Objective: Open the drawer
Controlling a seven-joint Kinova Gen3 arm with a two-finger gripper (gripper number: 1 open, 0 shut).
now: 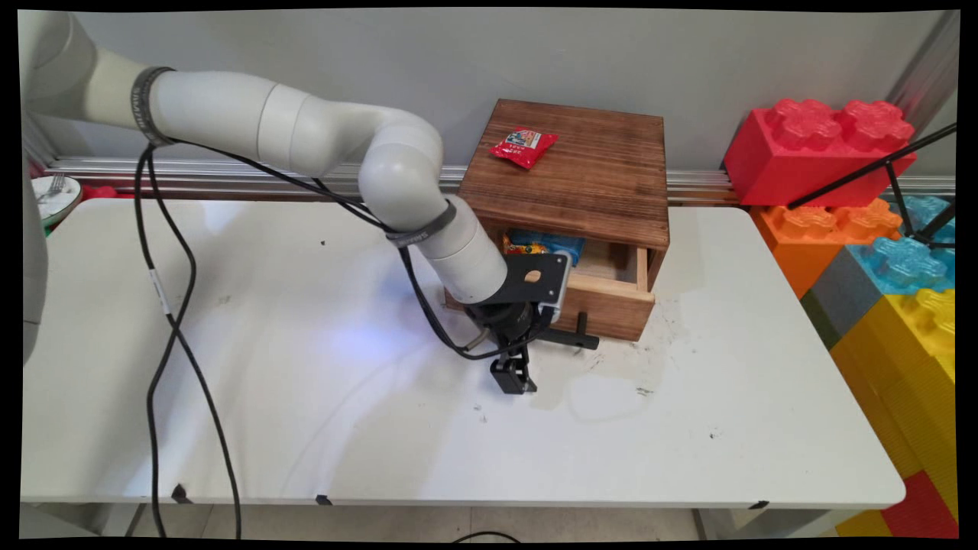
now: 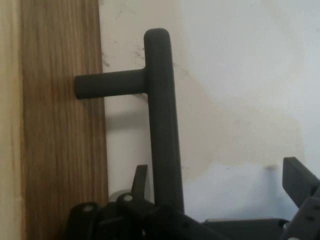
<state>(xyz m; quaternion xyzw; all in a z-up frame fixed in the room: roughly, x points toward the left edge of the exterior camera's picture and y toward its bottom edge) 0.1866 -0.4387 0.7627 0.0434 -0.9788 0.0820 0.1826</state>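
While my pincer [image 1: 513, 376] hangs low over the white table [image 1: 306, 397], its fingers [image 2: 300, 182] stand spread, one on each side of the black bar handle [image 2: 161, 120] without pinching it. Just beyond the handle is the wooden drawer [image 1: 607, 302], pulled partly out of its wooden box [image 1: 581, 172], with colourful packets [image 1: 542, 246] inside. Farther off, atop the box, lies a red packet [image 1: 523, 145]; I cannot read its label.

We reach our arm [image 1: 321, 137] down from upper left, gripper [image 1: 513, 376] spread wide just before the drawer [image 1: 603, 302], pointing tableward.
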